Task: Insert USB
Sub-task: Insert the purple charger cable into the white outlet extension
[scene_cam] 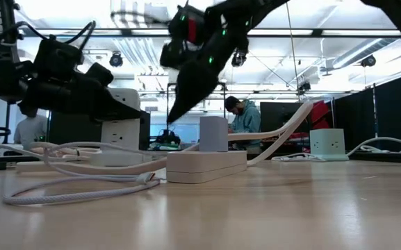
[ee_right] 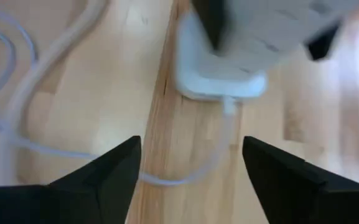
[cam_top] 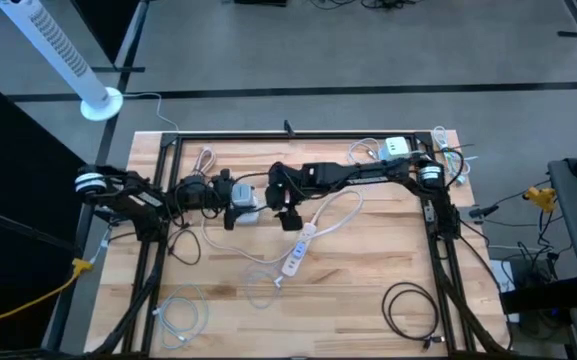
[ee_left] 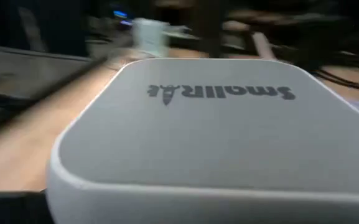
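Fingers of the right gripper (ee_right: 188, 177) stand spread wide and released above the wooden table (cam_top: 368, 290), holding nothing, with the white charger block (ee_right: 219, 78) and its plugged-in USB cable (ee_right: 219, 140) just beyond them near the table's middle. The left gripper (cam_top: 226, 196) clasps that charger block from the table's left side, its jaws wide around the white body.

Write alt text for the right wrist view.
The right gripper hangs open above the wooden table, its two dark fingers spread wide and empty. Beyond them sits a white charger block with a thin white cable plugged into it.
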Robot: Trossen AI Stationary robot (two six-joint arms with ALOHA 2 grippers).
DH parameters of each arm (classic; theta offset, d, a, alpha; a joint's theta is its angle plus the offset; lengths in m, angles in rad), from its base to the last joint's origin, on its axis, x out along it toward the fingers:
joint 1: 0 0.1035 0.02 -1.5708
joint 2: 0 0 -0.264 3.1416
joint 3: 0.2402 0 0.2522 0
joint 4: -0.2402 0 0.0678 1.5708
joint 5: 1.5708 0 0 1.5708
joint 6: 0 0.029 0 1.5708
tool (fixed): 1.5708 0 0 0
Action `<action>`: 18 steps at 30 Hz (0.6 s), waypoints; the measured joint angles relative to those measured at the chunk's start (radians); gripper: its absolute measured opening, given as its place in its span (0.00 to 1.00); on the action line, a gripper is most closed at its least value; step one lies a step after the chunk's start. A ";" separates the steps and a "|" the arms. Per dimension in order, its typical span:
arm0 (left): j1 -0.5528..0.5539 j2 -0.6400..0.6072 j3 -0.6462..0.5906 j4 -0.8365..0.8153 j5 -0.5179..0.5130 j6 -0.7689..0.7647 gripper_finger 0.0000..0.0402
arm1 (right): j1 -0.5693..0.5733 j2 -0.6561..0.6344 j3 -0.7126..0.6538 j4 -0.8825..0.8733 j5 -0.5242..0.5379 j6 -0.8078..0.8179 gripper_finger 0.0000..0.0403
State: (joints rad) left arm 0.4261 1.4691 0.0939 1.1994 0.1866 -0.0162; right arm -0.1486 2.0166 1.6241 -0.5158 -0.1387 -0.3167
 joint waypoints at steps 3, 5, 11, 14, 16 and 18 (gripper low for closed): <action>0.092 -0.026 0.023 -0.017 -0.044 -0.021 0.71 | 0.000 -0.037 0.000 -0.010 0.000 -0.001 0.70; 0.154 -0.041 0.036 -0.041 -0.036 -0.060 0.71 | 0.000 -0.051 0.000 -0.009 0.000 -0.001 0.72; 0.278 -0.120 0.155 -0.245 0.025 -0.049 0.71 | 0.000 -0.069 0.000 -0.022 0.000 0.002 0.70; 0.320 -0.141 0.279 -0.577 -0.083 0.018 0.71 | 0.000 -0.060 0.000 -0.020 0.000 -0.009 0.68; 0.347 -0.139 0.375 -0.790 -0.159 0.057 0.71 | 0.000 -0.058 -0.001 -0.022 0.000 -0.011 0.67; 0.361 -0.125 0.460 -0.913 -0.178 0.091 0.71 | 0.000 -0.055 -0.002 -0.018 0.000 -0.016 0.65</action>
State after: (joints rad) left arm 0.7874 1.3436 0.5534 0.2859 0.0082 0.0744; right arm -0.1490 1.9612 1.6226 -0.5341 -0.1387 -0.3323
